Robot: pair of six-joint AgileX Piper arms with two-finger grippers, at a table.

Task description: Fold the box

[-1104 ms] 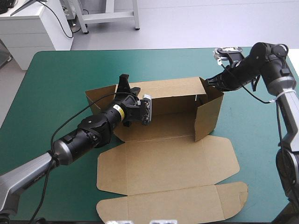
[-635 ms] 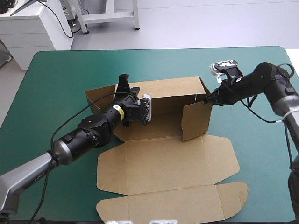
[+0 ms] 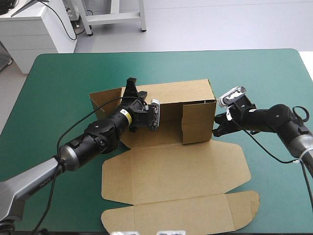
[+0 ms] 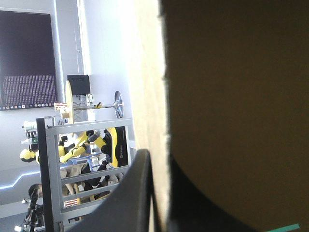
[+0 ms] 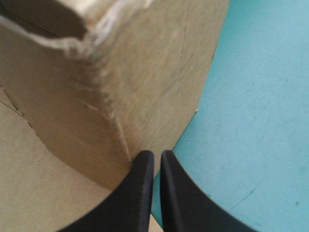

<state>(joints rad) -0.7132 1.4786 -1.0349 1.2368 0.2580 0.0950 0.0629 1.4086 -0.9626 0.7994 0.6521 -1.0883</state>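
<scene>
Brown box [image 3: 195,105] sits mid-tabletop [image 3: 58,78], with its back wall and right end flap raised and its front panels flat toward the near edge. Left gripper [image 3: 130,86] pinches the back wall's top edge. Right gripper [image 3: 216,130], fingers together and empty, meets the right end about halfway up. The box's left inside is hidden.

The box [image 3: 166,171] is showing a plain brown all over, with no print or marking. Its cut edges are looking paler, and the inner faces of its raised walls are looking darker in shade. The table [image 3: 63,83] is wearing an even teal-green cover without pattern. The left tool [image 3: 130,82] and the right tool [image 5: 157,153] are both showing black fingers [image 5: 137,193]. A narrow yellow band [image 3: 126,115] is ringing the black left arm [image 3: 93,139], whose lower stretch is showing silver-grey.
</scene>
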